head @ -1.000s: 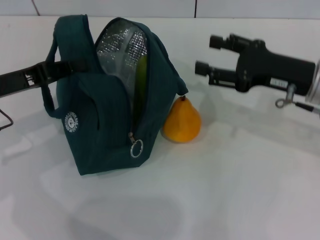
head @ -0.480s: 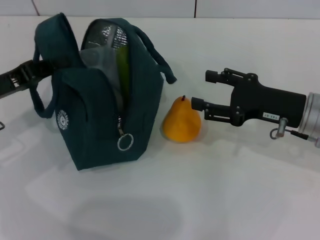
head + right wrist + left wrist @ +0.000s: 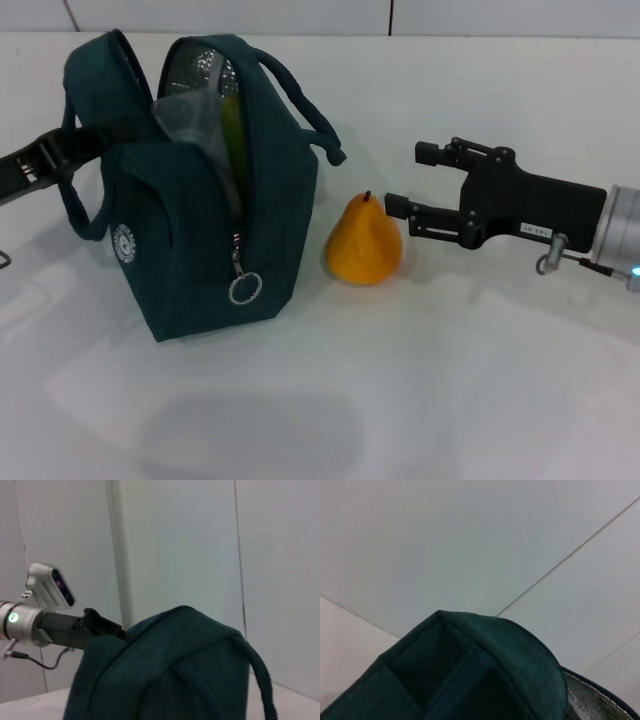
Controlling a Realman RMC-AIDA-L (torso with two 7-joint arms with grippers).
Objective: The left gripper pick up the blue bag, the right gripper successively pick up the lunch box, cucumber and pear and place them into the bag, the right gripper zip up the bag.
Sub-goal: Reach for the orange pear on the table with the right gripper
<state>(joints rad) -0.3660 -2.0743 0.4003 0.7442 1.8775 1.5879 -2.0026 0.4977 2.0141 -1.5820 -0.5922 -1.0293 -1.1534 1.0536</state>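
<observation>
The blue bag (image 3: pixel 190 220) stands upright at the left with its top open, showing foil lining (image 3: pixel 195 70). Inside it the green cucumber (image 3: pixel 232 135) stands on end beside a pale clear edge that looks like the lunch box (image 3: pixel 185 122). My left gripper (image 3: pixel 72 150) is shut on the bag's left side by the handle. The yellow-orange pear (image 3: pixel 365 245) sits on the table just right of the bag. My right gripper (image 3: pixel 405 180) is open, level with the pear's top and just right of it, with nothing between its fingers. The right wrist view shows the bag (image 3: pixel 165 675) and the left gripper (image 3: pixel 102 625).
The zip pull ring (image 3: pixel 245 288) hangs on the bag's near end. The white table (image 3: pixel 420 380) stretches in front and to the right. A wall seam (image 3: pixel 390 15) runs behind. The left wrist view shows mostly white wall, with bag fabric (image 3: pixel 470 670) and a strip of foil (image 3: pixel 592 700) at the bottom.
The bag has shifted left and stands straighter. My right gripper has come down and in toward the pear, still open; it is still moving.
</observation>
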